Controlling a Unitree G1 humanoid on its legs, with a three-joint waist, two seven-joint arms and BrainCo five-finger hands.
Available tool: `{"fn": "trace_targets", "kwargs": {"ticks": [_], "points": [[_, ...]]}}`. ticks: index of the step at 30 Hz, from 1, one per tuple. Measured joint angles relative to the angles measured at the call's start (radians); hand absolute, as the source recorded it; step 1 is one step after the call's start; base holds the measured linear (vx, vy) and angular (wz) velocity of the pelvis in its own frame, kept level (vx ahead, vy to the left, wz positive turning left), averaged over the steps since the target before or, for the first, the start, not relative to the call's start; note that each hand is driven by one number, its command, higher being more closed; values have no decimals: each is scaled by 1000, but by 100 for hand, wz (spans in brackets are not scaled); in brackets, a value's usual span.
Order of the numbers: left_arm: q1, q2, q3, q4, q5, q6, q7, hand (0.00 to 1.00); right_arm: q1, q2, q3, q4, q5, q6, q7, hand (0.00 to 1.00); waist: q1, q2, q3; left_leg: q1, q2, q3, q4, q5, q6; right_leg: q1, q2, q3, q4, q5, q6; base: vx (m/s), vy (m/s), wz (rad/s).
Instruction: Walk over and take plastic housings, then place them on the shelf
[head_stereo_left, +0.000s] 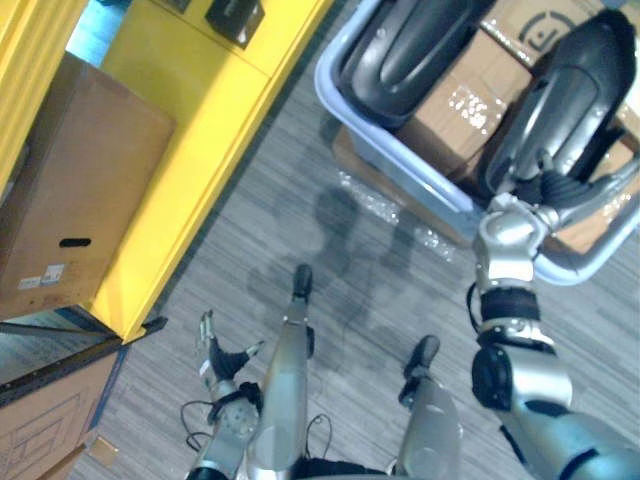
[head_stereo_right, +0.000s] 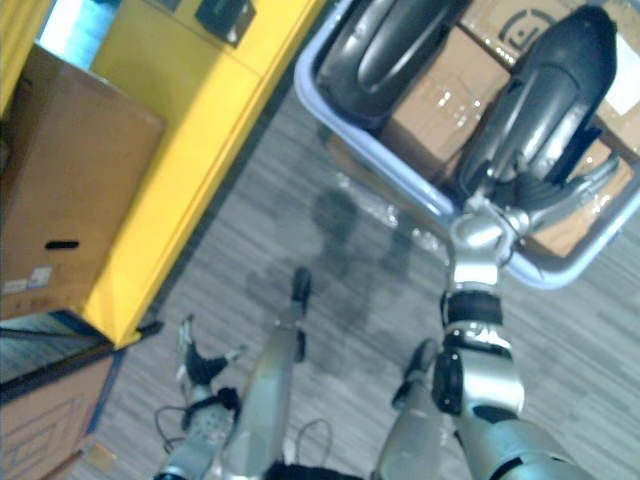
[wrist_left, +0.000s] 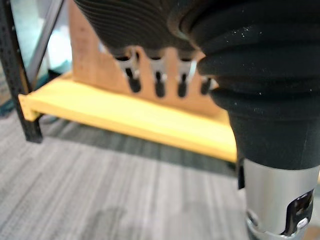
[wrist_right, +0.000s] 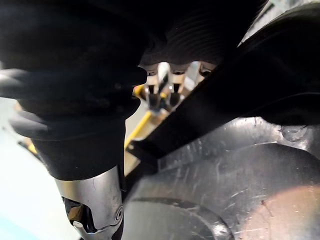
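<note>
Dark plastic in the pale bin (head_stereo_left: 400, 160): one housing (head_stereo_left: 400, 50) lies untouched, and the right robot hand (head_stereo_left: 565, 188) is up against the other housing (head_stereo_left: 585, 80) at its lower edge, grip or mere touch, can't tell. Left robot hand (head_stereo_left: 222, 362) hangs low, fingers loose and spread, above the grey floor (head_stereo_left: 330, 250) beside the yellow shelf (head_stereo_left: 200, 150)
</note>
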Motion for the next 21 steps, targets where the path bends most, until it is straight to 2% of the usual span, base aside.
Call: {"fn": "trace_targets", "kwargs": {"ticks": [6,12,15,21], "points": [[-44,2,-18,27,-31,1,-58,0,-123,-96,3,223,136,-30,76,0,0,3,-2,0,0,-19,-10,14,-1,9,8,-18,-8,6,-2,-31,15,6],[-61,0,-51,25,-39,1,-99,0,-156,-132,32,273,175,-54,87,0,1,9,-11,0,-2,-20,-36,29,0,10,10,-25,-28,20,-3,-7,3,2],[-67,-6,-66,19,-39,0,-106,0,-155,-130,31,243,173,-54,87,0,0,10,-11,0,-2,-19,-36,30,0,10,10,-25,-30,20,-3,0,0,0],[-67,-19,-63,17,-61,0,-105,0,-121,-97,44,-7,79,-36,97,0,-1,11,-12,0,-1,-13,-38,30,0,11,9,-24,-41,22,-2,0,0,0]]}}
